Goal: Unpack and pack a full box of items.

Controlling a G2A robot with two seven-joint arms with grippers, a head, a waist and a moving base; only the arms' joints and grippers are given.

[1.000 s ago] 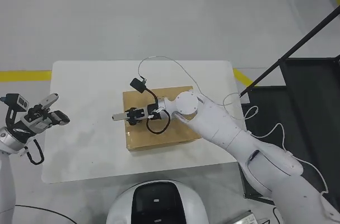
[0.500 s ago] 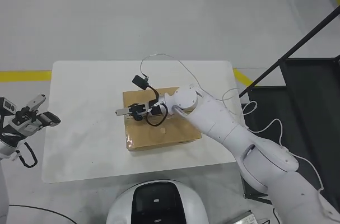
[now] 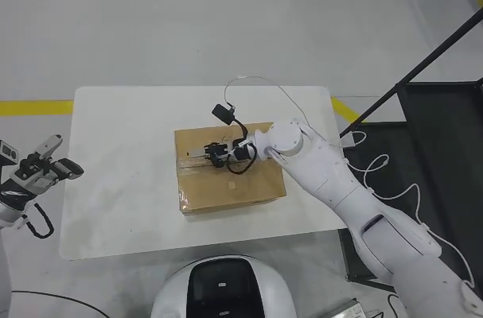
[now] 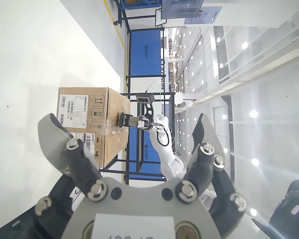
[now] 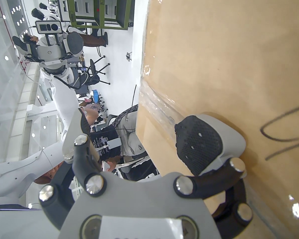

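A brown cardboard box is being carried by the white surface, near the middle and a little toward the robot's right. Its flaps are being kept shut by a strip of clear tape.

In the top view, the right gripper is being held low over the top of the box, close to the box's left edge. In the right wrist view, this gripper is being shown spread wide. One finger, with a black dotted pad, is being held over the brown top, just beside the shiny tape. The other finger is being held out past the edge of the box. Whether the pad is touching the cardboard cannot be told. A black pen scribble is also being shown on the box top in this view.

The left gripper is being held off the left side of the surface, well apart from the box. In the left wrist view, this gripper is being shown with its fingers spread wide and nothing gripped. The side of the box is being shown here too, with printed labels stuck on it. The right gripper is being seen farther off, at the box's top.
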